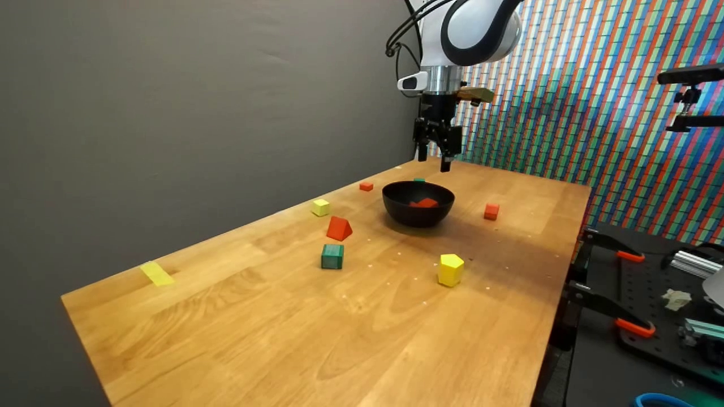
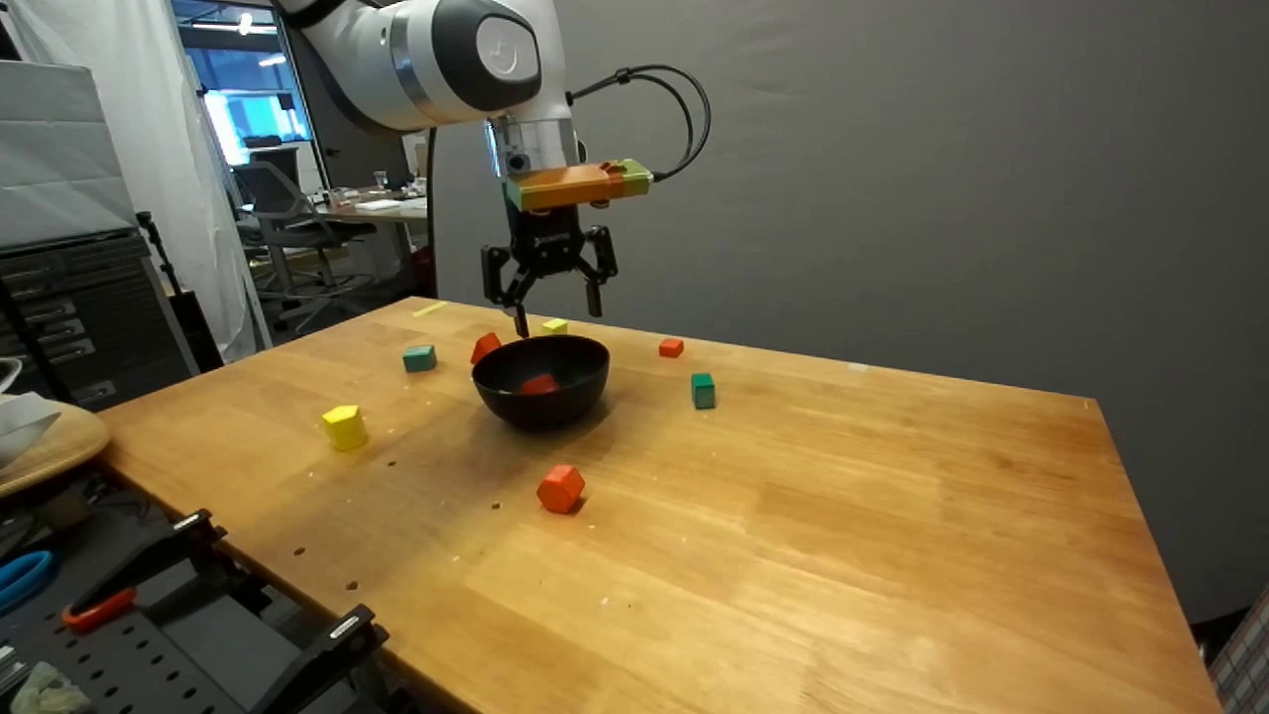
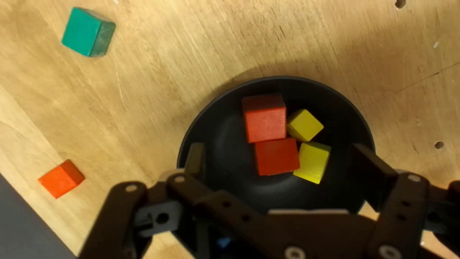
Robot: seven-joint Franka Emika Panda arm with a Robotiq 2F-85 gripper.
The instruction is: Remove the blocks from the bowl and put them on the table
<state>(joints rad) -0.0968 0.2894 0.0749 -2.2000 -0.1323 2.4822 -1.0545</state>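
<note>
Below the spread, empty claw (image 2: 558, 312), four blocks (image 3: 278, 156) remain in the bowl (image 1: 417, 217) (seven others (image 1: 332, 256), presumably done, dot the desk (image 1: 317, 339)).

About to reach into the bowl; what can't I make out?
Both exterior views: the near wall of the bowl hides two yellow blocks inside.
Wrist view: the gripper covers much of the bowl's lower part.
An exterior view: the bowl hides all but a sliver of a green block.
Both exterior views: the top edge cuts off the arm.
</note>
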